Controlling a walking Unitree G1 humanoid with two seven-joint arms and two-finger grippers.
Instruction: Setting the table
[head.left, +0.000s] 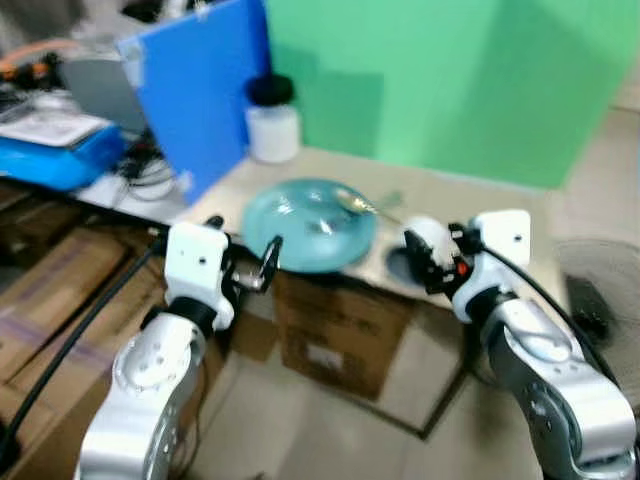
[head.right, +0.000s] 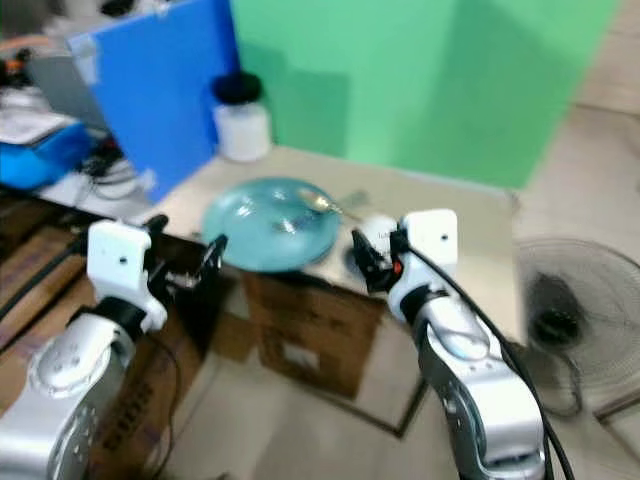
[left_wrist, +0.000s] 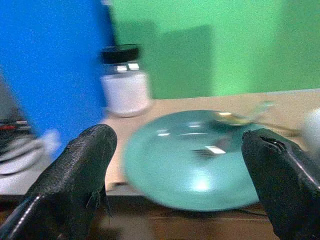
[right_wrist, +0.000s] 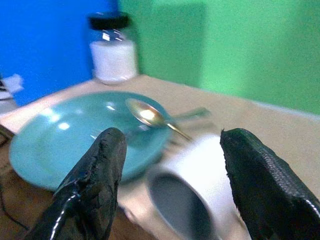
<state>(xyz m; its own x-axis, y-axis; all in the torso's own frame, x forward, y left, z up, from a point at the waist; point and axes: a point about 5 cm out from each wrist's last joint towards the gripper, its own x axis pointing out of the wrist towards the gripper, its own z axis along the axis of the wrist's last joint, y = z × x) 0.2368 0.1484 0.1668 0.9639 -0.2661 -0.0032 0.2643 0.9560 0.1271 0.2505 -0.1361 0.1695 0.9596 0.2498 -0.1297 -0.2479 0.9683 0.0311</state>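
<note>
right gripper (right_wrist: 170, 192) open near a tipped white cup (right_wrist: 192, 192); left gripper (left_wrist: 175, 175) open near teal plate (left_wrist: 190, 160) holding a spoon (right_wrist: 150, 116).

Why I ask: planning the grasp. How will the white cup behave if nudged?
The white cup lies on its side near the table edge, so it would probably roll. It looks glazed, likely slippery and breakable.

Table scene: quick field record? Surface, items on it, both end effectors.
surface: beige table
plate: teal plate near the front edge
cutlery: spoon and fork on the plate
cup: white cup on its side, right of the plate
jar: white jar with black lid, behind the plate
left end effector: open, facing plate edge
right end effector: open, near the cup
</note>
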